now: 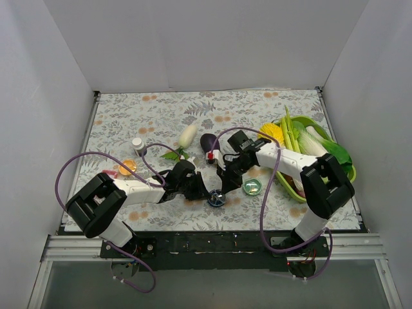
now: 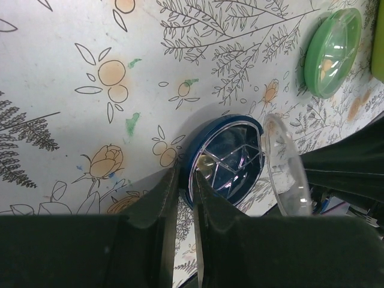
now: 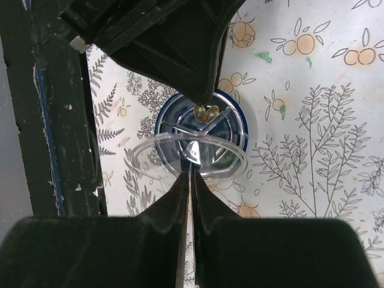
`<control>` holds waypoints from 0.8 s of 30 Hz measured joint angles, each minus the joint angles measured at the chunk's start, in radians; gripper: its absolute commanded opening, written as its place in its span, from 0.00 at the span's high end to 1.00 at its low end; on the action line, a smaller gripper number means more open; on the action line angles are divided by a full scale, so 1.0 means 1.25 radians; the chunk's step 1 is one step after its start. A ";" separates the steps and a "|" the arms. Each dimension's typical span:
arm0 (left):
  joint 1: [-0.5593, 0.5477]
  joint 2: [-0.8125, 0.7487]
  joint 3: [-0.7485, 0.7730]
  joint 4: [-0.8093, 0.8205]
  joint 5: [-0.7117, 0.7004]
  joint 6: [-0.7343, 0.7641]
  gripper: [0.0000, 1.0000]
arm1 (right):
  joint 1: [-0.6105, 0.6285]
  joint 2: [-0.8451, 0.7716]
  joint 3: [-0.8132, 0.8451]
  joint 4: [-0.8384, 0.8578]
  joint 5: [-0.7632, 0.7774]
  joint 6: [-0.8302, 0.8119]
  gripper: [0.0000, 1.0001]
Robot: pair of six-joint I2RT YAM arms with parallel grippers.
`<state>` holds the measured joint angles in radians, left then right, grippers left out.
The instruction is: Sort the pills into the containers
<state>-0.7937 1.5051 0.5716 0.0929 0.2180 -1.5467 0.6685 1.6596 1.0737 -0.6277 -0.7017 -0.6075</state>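
The round, shallow blue tin (image 2: 229, 157) sits on the flowered tablecloth (image 2: 60, 78), near the front edge of the table and about midway between my two arms. It is open. Inside is a clear insert with walls like spokes. In the compartment next to my left fingertips lie two small yellow pills (image 3: 207, 111) (both glossy, side by side and touching).

The clear round lid (image 2: 287, 162) is off the tin and stands tilted at the side that faces my right arm. My right claw (image 3: 191, 175) is closed to a thin slit on the rim of this lid and holds it. My left claw (image 2: 186, 174) is narrow too. Its two fingers stand on either side of the tin's wall, opposite the lid, and pinch it.

Just to the right of the blue tin, but apart from it, lies the round green-topped tin (image 2: 332, 51), with its lid on. Far to the left on the cloth are a round, shallow orange tin and, behind it, a small white bottle (image 1: 138, 144).

Behind my claws lie a white radish (image 1: 187, 135) and a dark purple eggplant (image 1: 209, 142). The large lime-green tray (image 1: 353, 172), full of vegetables, is at the right side of the table.
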 measured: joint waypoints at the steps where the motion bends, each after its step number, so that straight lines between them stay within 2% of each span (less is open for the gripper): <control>1: 0.000 0.000 0.000 0.000 0.000 -0.001 0.88 | 0.004 0.009 0.002 0.000 0.002 0.002 0.90; 9: 0.000 -0.009 0.000 -0.011 -0.001 -0.005 0.84 | 0.022 0.064 0.019 0.001 0.019 0.022 0.90; 15: 0.000 -0.031 0.000 -0.010 -0.001 -0.018 0.75 | 0.022 0.074 0.020 0.001 0.027 0.025 0.90; 24: 0.000 -0.090 0.000 -0.015 -0.019 -0.034 0.69 | 0.022 0.078 0.025 -0.003 0.029 0.025 0.90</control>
<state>-0.7940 1.3926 0.5713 0.0738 0.1944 -1.5898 0.6960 1.7569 1.1053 -0.6312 -0.6659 -0.5766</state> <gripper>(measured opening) 0.290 0.099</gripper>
